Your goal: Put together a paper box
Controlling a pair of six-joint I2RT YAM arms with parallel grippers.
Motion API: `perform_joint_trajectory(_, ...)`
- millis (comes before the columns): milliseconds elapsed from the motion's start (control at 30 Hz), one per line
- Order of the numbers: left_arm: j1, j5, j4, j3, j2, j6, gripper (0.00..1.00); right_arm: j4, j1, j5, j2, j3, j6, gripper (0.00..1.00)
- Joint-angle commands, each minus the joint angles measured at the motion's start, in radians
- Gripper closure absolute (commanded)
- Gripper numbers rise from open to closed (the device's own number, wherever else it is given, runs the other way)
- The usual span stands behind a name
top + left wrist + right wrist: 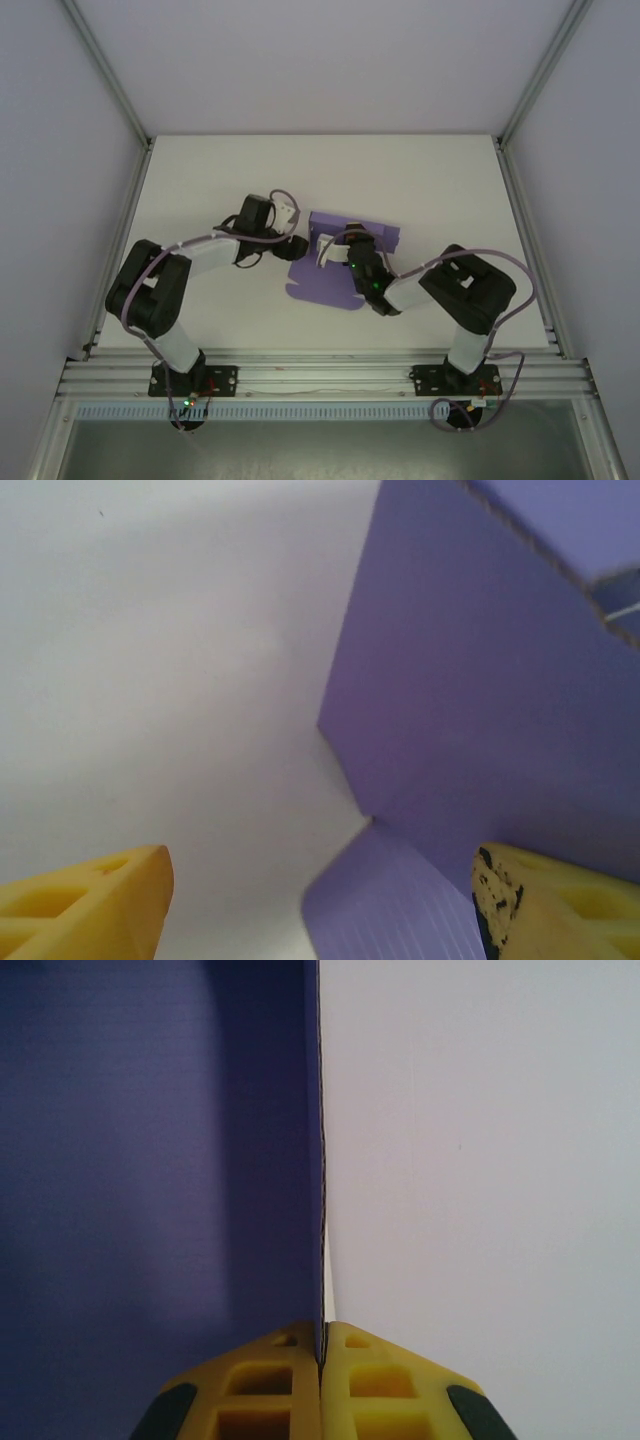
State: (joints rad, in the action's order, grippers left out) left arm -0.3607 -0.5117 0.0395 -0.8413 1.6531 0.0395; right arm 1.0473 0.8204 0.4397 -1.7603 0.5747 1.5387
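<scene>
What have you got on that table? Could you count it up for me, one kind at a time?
Robot arms: 2 (left arm, right arm)
Pincers: 2 (left pincer, right pincer)
Purple paper box: 1
Total: 5

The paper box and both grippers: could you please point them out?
paper box (318,285), top view, on its flat near-left panel.
left gripper (322,865), left wrist view, midway between its yellow fingertips.
right gripper (320,1338), right wrist view, where its fingertips meet.
</scene>
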Motion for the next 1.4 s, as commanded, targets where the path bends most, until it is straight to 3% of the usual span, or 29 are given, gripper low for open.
perform_joint_trajectory(0, -0.017, 0.023, 0.17, 0.069, -0.057, -0.048, 0.22, -0.068, 0.007, -0.025, 0.059, -0.003, 0.012, 1.0)
perform_joint_trajectory(300, -0.027, 0.052, 0.318, 0.149, -0.062, -0.044, 0.22, -0.062, 0.034, -0.039, 0.072, -0.015, 0.044, 1.0)
perform_joint_trajectory(633, -0.07, 0.167, 0.302, 0.109, 0.034, -0.058, 0.22, 0.026, 0.051, -0.008, -0.003, -0.044, 0.06, 1.0)
perform_joint_trajectory(767, -0.078, 0.14, 0.343, 0.094, 0.047, -0.055, 0.22, -0.019, 0.053, -0.029, 0.014, -0.058, 0.042, 1.0)
perform_joint_trajectory(933, -0.086, 0.205, 0.284, 0.036, 0.085, -0.009, 0.23, -0.039, 0.065, -0.038, 0.01, -0.072, 0.029, 1.0)
perform_joint_trajectory(1167, -0.09, 0.17, 0.32, -0.011, 0.116, 0.014, 0.23, -0.089, 0.074, -0.07, 0.035, -0.07, 0.003, 1.0)
perform_joint_trajectory(1367, -0.09, 0.115, 0.325, -0.07, 0.133, 0.048, 0.26, -0.231, 0.071, -0.125, 0.089, -0.063, -0.084, 1.0)
